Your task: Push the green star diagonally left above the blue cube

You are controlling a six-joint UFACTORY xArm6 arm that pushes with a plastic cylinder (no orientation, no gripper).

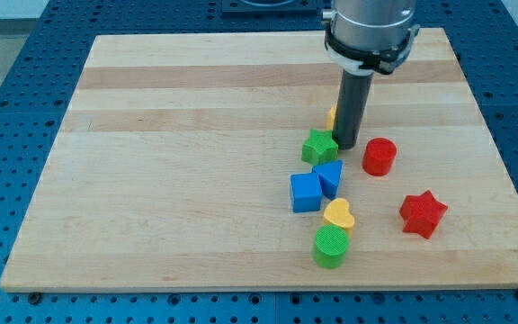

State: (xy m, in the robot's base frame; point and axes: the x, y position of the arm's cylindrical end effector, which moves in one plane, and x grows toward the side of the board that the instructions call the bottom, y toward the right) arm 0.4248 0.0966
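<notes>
While my tip point(345, 144) rests on the tabletop point(187, 144), it stands just at the green star's point(319, 146) right edge, touching it or nearly so; I carry no pincer, only this dark rod, so there is nothing to be wide, narrow or holding. The green star sits a little right of the board's middle, directly above the blue cluster. It is squat with no clear long axis, and which way its points aim I cannot tell exactly.

Below it are two blue blocks: a blue cube point(306, 193) and a second blue block point(329, 176), touching each other, the latter also meeting the star's lower edge. I count two yellow pieces: a yellow heart point(338, 215) and a yellow block point(332, 116) mostly hidden behind my rod. There is one green cylinder point(331, 247) under the heart, one red cylinder point(379, 156) at my right, and one red star point(422, 213) well apart.
</notes>
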